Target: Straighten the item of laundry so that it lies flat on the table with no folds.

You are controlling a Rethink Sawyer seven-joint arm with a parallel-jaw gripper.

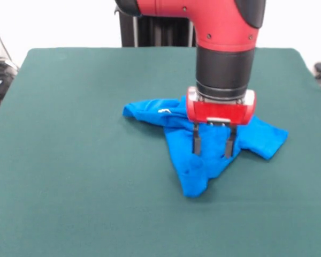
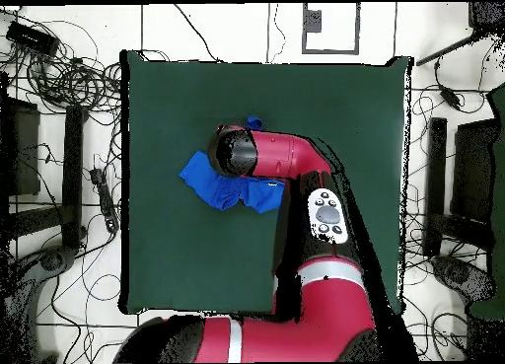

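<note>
- You are looking at a large rectangular table covered in dark green felt-like cloth [image 1: 69,203], with a white wall behind it in the front view and a pale floor strewn with black cables [image 2: 69,79] around it in the overhead view.
- The red and black robot arm [image 1: 224,37] comes down from the table's far edge in the front view and ends roughly over the middle of the tabletop.
- Its gripper [image 1: 213,144] points straight down. You can see two dark fingers [image 1: 196,140] standing apart with blue cloth visible between them, so the claw is spread, not clamped on anything.
- The fingertips end over the cloth; whether they press on it you cannot tell.
- The small bright blue short-sleeved T-shirt [image 1: 190,160] lies crumpled near the centre of the table, well away from every edge and corner.
- In the front view the shirt spreads in three lobes: one reaches towards the left edge, one towards the right edge, and one narrows to a rounded point towards the near edge.
- A small patch of white print [image 1: 164,111] shows on the left lobe; the rest is folded over and wrinkled.
- From overhead, the arm's wrist covers part of the shirt [image 2: 212,182], with blue cloth showing on both sides of it.
</note>
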